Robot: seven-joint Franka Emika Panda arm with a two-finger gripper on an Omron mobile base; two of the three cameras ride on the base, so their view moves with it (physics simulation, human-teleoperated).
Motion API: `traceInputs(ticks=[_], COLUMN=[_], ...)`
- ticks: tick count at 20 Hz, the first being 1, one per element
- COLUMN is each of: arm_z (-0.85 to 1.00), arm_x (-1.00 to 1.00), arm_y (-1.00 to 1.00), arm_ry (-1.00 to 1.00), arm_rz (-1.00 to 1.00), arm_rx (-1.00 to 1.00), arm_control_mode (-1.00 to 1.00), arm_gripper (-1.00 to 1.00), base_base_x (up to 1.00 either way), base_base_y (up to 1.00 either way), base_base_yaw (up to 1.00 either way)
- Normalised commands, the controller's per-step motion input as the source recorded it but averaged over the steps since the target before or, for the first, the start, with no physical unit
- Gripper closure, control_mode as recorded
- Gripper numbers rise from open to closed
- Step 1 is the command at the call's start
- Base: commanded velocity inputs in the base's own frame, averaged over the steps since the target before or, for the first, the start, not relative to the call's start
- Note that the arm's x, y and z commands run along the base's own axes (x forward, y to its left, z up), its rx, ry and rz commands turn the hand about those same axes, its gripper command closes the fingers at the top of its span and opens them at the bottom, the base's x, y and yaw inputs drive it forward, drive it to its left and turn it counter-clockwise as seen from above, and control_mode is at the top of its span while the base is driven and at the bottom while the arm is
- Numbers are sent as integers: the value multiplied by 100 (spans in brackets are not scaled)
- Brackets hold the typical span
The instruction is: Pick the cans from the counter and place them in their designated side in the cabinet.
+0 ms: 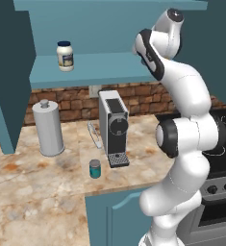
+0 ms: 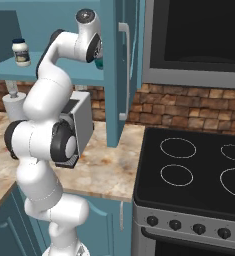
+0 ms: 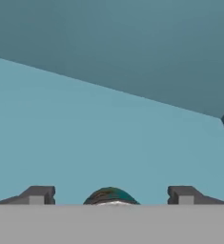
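Note:
One teal-blue can (image 1: 95, 168) stands on the marbled counter (image 1: 37, 192), just left of the coffee machine's drip tray. My arm reaches up into the teal wall cabinet, over the right end of its light-blue shelf (image 1: 85, 69). In the hand view my gripper (image 3: 111, 195) is open, with the fingertips (image 3: 37, 195) wide apart. The top of a second can (image 3: 111, 194) sits between them on the shelf (image 3: 85, 133), with a gap on each side. A sliver of that can (image 2: 99, 62) shows beside my hand in the right base view.
A white jar with a dark lid (image 1: 65, 55) stands on the left part of the shelf. On the counter are a coffee machine (image 1: 113, 126) and a grey cylinder (image 1: 48, 128). The open cabinet door (image 2: 116, 75) hangs right of my hand. A black stovetop (image 2: 189, 170) lies to the right.

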Motion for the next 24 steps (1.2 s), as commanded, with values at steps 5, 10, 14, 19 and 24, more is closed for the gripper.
traceInputs(ticks=[5,10,14,19,24], arm_z=[-6,0,0,0,2], arm_x=[27,26,18,4,-17], arm_y=[0,0,0,6,25], arm_ry=[-7,-10,-13,-15,-16], arm_rz=[6,7,6,5,2], arm_rx=[0,0,0,0,-5], arm_control_mode=[-100,-100,-100,-100,-100], arm_gripper=[-100,-100,-100,-100,-100], base_base_x=[0,0,0,0,0], base_base_y=[0,0,0,0,0], base_base_yaw=[0,0,0,0,0])
